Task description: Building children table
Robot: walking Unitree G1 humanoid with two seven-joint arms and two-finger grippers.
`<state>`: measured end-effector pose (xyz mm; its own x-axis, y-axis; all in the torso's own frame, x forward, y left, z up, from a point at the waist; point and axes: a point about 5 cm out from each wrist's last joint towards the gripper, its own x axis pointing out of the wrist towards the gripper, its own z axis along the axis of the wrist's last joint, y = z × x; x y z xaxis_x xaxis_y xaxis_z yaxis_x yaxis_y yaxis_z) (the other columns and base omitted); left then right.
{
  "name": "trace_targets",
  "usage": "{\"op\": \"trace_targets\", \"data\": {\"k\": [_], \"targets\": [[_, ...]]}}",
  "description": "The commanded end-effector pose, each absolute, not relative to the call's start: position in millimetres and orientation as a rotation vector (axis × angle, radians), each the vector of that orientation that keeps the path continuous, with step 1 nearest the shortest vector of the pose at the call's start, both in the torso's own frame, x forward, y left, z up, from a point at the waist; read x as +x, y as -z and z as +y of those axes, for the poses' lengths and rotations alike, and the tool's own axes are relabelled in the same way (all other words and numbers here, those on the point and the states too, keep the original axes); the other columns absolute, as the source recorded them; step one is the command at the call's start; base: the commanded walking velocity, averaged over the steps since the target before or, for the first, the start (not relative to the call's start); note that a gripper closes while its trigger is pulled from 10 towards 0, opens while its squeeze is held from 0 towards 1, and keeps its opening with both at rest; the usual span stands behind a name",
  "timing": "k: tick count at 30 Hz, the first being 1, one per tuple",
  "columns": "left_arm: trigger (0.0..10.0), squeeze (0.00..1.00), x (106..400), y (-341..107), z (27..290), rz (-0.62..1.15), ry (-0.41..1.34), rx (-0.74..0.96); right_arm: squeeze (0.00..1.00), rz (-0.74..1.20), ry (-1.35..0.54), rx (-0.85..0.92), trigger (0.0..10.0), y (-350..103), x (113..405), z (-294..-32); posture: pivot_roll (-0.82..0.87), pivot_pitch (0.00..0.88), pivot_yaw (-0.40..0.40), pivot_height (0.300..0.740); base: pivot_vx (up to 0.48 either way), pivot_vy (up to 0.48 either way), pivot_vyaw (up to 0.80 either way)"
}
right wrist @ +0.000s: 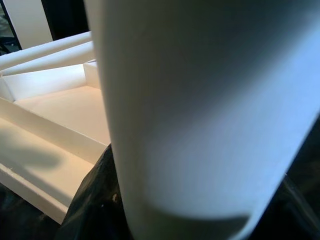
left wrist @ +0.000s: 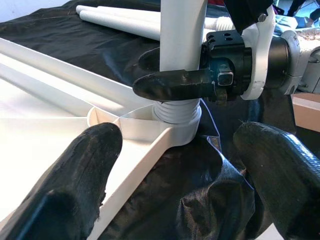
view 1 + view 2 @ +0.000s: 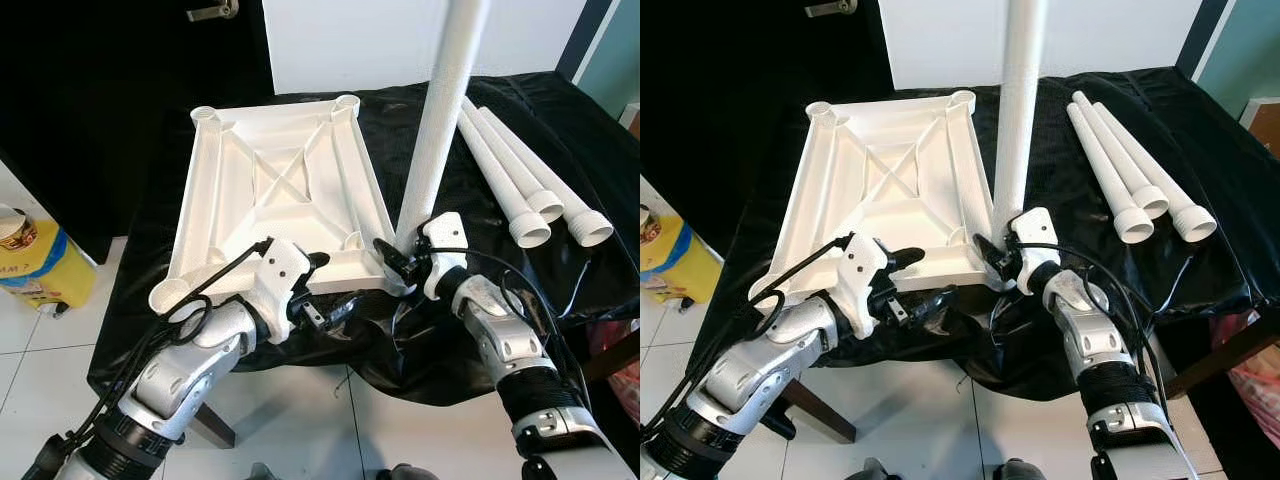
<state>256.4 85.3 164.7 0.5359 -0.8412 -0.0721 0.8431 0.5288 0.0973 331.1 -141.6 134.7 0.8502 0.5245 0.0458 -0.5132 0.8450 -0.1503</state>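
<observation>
A white plastic tabletop (image 3: 270,190) lies upside down on a black cloth. One white leg (image 3: 440,110) stands upright in its near right corner socket, and the threaded end (image 2: 176,111) shows in the socket. My right gripper (image 3: 395,257) is shut on this leg just above the socket, its black fingers (image 2: 175,82) wrapped around it. My left gripper (image 3: 328,287) is open at the tabletop's near edge, a little left of that corner, holding nothing. In the right wrist view the leg (image 1: 200,110) is very close, with the tabletop (image 1: 60,115) behind it.
Three loose white legs (image 3: 520,180) lie side by side on the black cloth (image 3: 480,100) at the right. A yellow container (image 3: 35,262) stands on the tiled floor at the left. The cloth hangs over the low table's near edge.
</observation>
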Motion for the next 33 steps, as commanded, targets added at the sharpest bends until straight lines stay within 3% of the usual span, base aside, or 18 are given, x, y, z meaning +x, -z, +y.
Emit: {"op": "trace_targets", "data": {"k": [1,13,24,33], "targets": [[10.0,0.0,248.1,-159.5,82.8,0.048,1.148,0.146,0.0,-0.076,-0.531,-0.149,10.0,-131.9,331.8,-145.5,-0.01,0.061,0.034,0.74,0.0,0.0,0.0],[10.0,0.0,248.8,-160.3,85.4,0.047,1.129,0.154,0.0,-0.075,-0.397,-0.104,10.0,-122.8,324.7,-146.9,0.01,0.062,0.012,0.74,0.0,0.0,0.0],[10.0,0.0,245.4,-158.2,84.1,0.05,1.127,0.146,0.0,-0.018,-0.051,-0.011,10.0,-109.7,313.2,-137.1,0.02,0.06,-0.001,0.74,0.0,0.0,0.0],[10.0,0.0,244.5,-158.1,84.0,0.047,1.121,0.146,0.0,0.004,0.094,0.03,10.0,-104.6,304.1,-128.0,0.02,0.052,-0.007,0.74,0.0,0.0,0.0]]}}
